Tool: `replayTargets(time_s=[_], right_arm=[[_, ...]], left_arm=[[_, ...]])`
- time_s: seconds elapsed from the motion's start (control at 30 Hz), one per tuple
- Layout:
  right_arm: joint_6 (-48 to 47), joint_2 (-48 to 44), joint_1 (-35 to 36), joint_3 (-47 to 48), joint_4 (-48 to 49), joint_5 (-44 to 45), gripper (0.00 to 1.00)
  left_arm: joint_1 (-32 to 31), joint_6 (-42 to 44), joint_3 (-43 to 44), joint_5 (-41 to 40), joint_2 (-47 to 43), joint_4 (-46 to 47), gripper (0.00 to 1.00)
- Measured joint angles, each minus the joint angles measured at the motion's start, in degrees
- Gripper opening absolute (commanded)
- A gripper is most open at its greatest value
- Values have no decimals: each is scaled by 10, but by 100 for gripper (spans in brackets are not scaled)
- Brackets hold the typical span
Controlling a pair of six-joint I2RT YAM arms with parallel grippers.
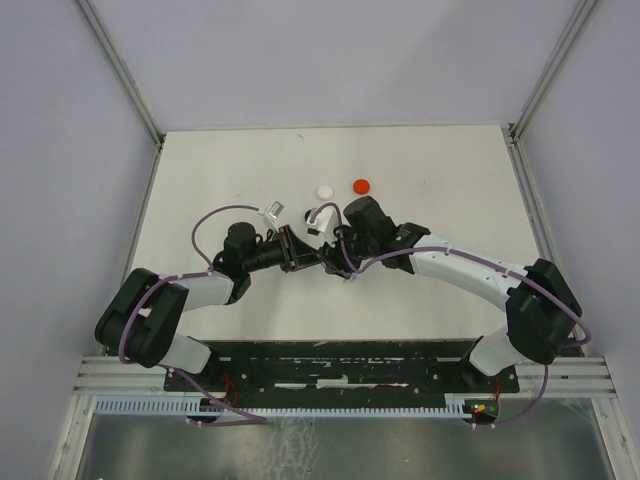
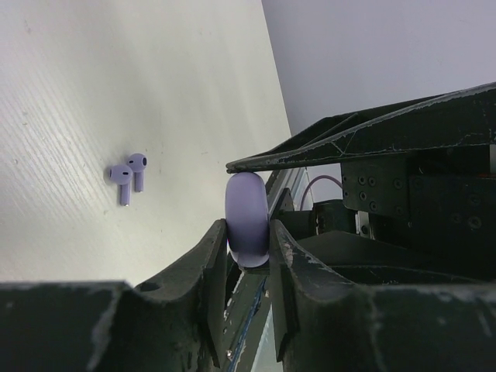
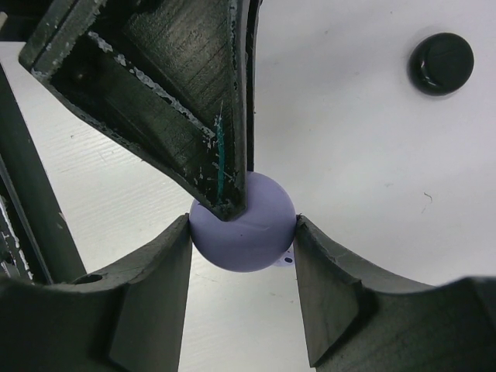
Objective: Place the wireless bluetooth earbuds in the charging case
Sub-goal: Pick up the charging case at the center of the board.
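Note:
A round lavender charging case [image 2: 246, 221] hangs above the table between both arms. My left gripper [image 2: 248, 230] is shut on its flat faces. My right gripper [image 3: 242, 232] is shut across the charging case [image 3: 256, 232] at its round rim, both pads touching. The case looks closed. Two lavender earbuds [image 2: 126, 177] lie side by side on the white table, apart from the case. In the top view the left gripper [image 1: 303, 252] and right gripper [image 1: 337, 250] meet mid-table and hide the case.
A white disc [image 1: 325, 190] and a red disc [image 1: 361, 185] lie farther back on the table. A black disc [image 3: 442, 63] lies at the upper right of the right wrist view. A clear piece [image 1: 272, 211] and a small white item [image 1: 318, 218] just beyond the grippers are parts of the arms.

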Motion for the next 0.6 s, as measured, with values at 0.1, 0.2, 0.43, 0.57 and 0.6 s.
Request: replayTargets(time_s=[0.1, 0.2, 0.43, 0.57, 0.6], right_arm=[[0, 0, 0, 0, 0, 0, 27], [0, 0, -2, 0, 0, 0, 38], [12, -4, -4, 0, 1, 5, 82], [39, -39, -12, -1, 9, 27, 89], [49, -53, -15, -1, 12, 35, 91]], left_arm=[[0, 0, 0, -1, 0, 0, 20], [0, 0, 0, -2, 0, 0, 8], [-3, -1, 1, -3, 3, 4, 3], [-7, -1, 12, -5, 20, 7, 3], [-7, -1, 15, -7, 24, 7, 3]])
